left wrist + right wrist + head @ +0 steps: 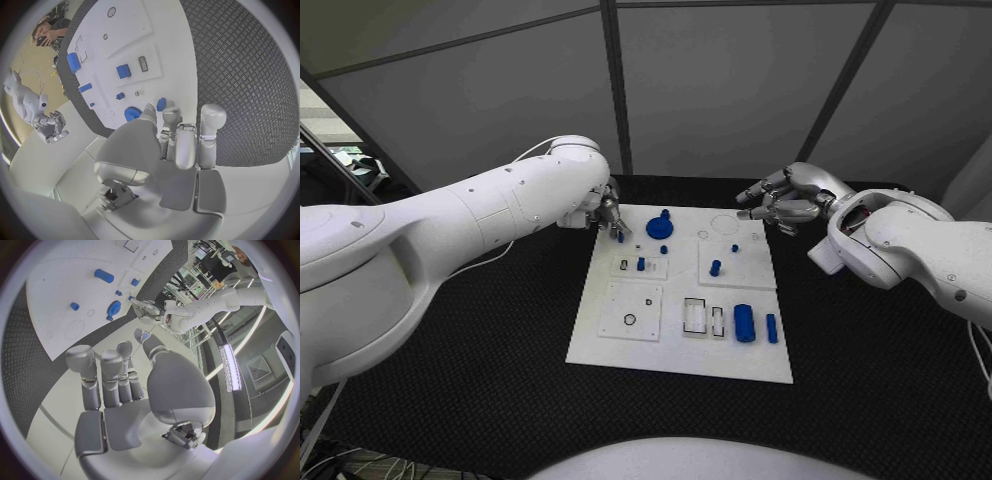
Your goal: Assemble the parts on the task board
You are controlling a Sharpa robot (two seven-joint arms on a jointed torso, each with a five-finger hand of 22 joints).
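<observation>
The white task board [678, 330] lies mid-table with several blue parts on it. My left hand [609, 213] is over the board's far left corner, and its thumb and fingers are part open above a small blue part [161, 104] that stands on the board [125, 35]. A round blue knob [659, 226] stands beside it, also seen as the knob [131, 113] next to my fingertips [170, 113]. My right hand [785, 199] hovers past the far right corner, fingers apart and holding nothing. Its fingers [103, 372] point toward the board [69, 280].
A thick blue cylinder [744, 322] and a thin blue bar [772, 327] lie at the board's near right. A blue peg [715, 267] stands on the right plate. A blue block [640, 264] sits in a slot left of centre. Black matting [473, 330] surrounds the board.
</observation>
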